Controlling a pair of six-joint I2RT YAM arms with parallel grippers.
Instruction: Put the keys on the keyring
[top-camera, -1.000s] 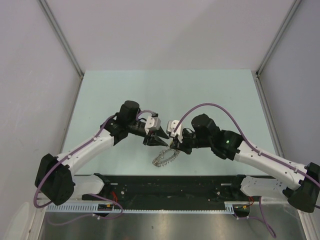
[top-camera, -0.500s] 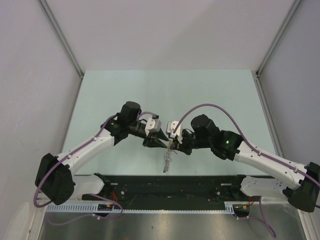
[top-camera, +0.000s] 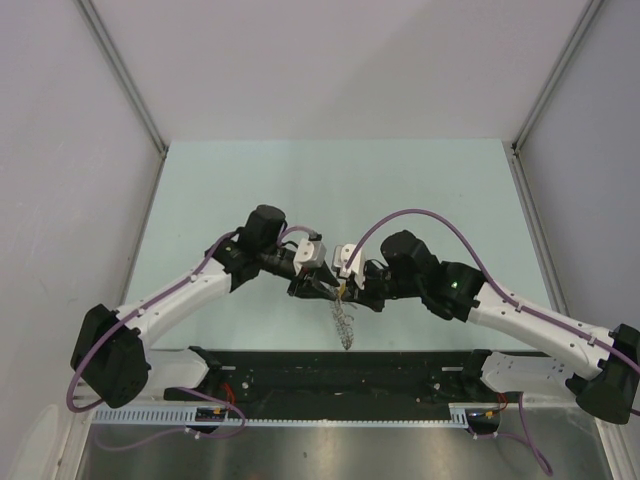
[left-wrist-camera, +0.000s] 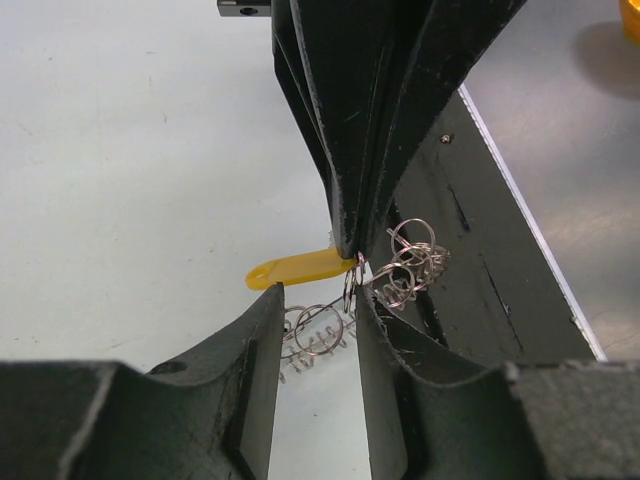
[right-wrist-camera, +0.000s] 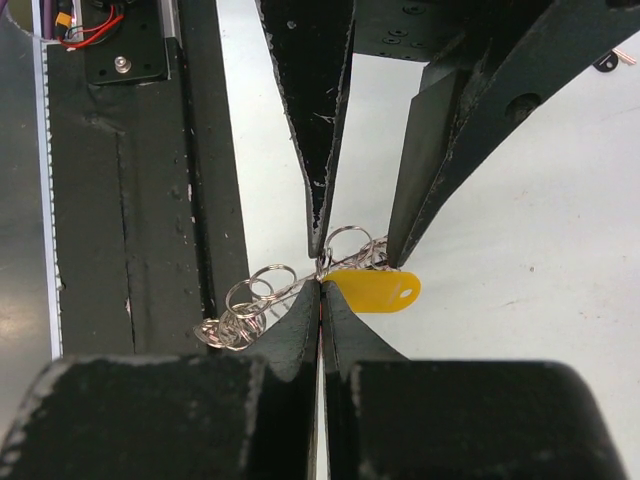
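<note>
My right gripper (top-camera: 344, 291) is shut, pinching a yellow key (right-wrist-camera: 376, 290) and the keyring (top-camera: 343, 326) at its tip. The keyring, a limp chain of silvery loops, hangs down from that pinch above the table's near edge. The yellow key (left-wrist-camera: 296, 268) sticks out sideways from the shut jaws. My left gripper (top-camera: 324, 289) is open, tip to tip with the right one. Its fingers (left-wrist-camera: 262, 330) straddle a few of the keyring's loops (left-wrist-camera: 318, 332) without closing on them. The blue and black keys are out of view.
The pale green table (top-camera: 400, 190) stretches out behind the grippers. A black rail (top-camera: 340, 366) runs along the near edge, right under the hanging keyring. Grey walls close in on the left and right. An orange thing (left-wrist-camera: 630, 15) shows on the steel surface beyond the rail.
The keyring hung in a curled loop a second ago. My right gripper still holds it and it now hangs limp. My left gripper has moved in closer to the right one.
</note>
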